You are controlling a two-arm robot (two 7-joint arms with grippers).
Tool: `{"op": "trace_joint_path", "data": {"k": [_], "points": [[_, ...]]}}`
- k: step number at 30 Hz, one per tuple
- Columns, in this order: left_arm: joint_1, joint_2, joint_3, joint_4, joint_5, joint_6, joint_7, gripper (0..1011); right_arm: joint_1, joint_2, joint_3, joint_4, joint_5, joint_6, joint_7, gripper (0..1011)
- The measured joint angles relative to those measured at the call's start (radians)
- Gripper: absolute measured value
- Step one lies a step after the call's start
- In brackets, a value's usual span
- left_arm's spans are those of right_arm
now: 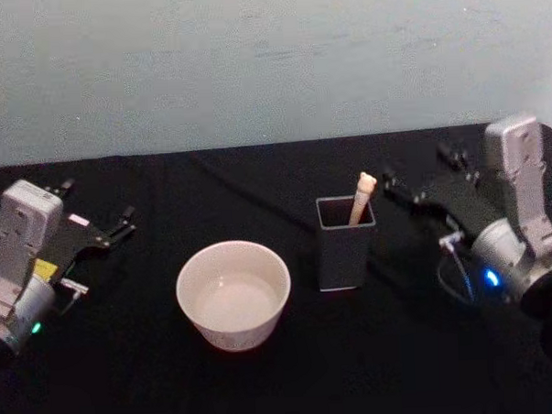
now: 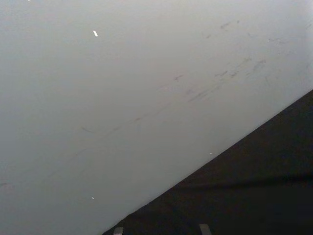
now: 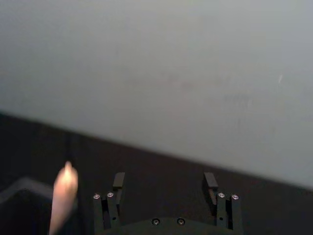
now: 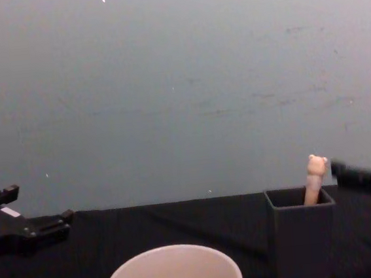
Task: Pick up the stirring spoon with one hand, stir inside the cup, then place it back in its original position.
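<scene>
Stirring spoon (image 1: 362, 198) upright in holder (image 1: 345, 248) mid-table; right gripper (image 1: 396, 189) spread empty beside it, left gripper (image 1: 112, 228) spread, idle. Risk: tipping holder.

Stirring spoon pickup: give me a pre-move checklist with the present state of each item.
1. Stirring spoon stands in the dark holder, bear head above the rim: ok.
2. Right pincer open, nothing between its fingers: ok.
3. Right pincer beside the spoon's handle, not yet around it: not ok for closing.
4. Cup upright on the table, left of the holder and apart from it: ok.
5. Left pincer off at the table's left, away from cup and holder: ok.
6. Cup contents: cannot tell.
</scene>
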State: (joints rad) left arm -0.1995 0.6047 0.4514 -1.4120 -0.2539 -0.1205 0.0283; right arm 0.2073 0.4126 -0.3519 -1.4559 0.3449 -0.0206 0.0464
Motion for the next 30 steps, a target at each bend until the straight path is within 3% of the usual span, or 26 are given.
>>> {"op": "trace_joint_path", "data": {"k": [5, 12, 30], "points": [[0.0, 0.0, 0.0, 0.0, 0.0, 0.0, 0.0, 1001, -0.023, 0.002, -0.025, 0.038, -0.024, 0.059, 0.023, 1000], [0.0, 0.0, 0.0, 0.0, 0.0, 0.0, 0.0, 1001, -0.02, -0.01, -0.029, 0.084, -0.036, 0.084, 0.054, 1000], [0.0, 0.0, 0.0, 0.0, 0.0, 0.0, 0.0, 1001, -0.018, -0.011, -0.027, 0.085, -0.035, 0.085, 0.057, 1000]]}}
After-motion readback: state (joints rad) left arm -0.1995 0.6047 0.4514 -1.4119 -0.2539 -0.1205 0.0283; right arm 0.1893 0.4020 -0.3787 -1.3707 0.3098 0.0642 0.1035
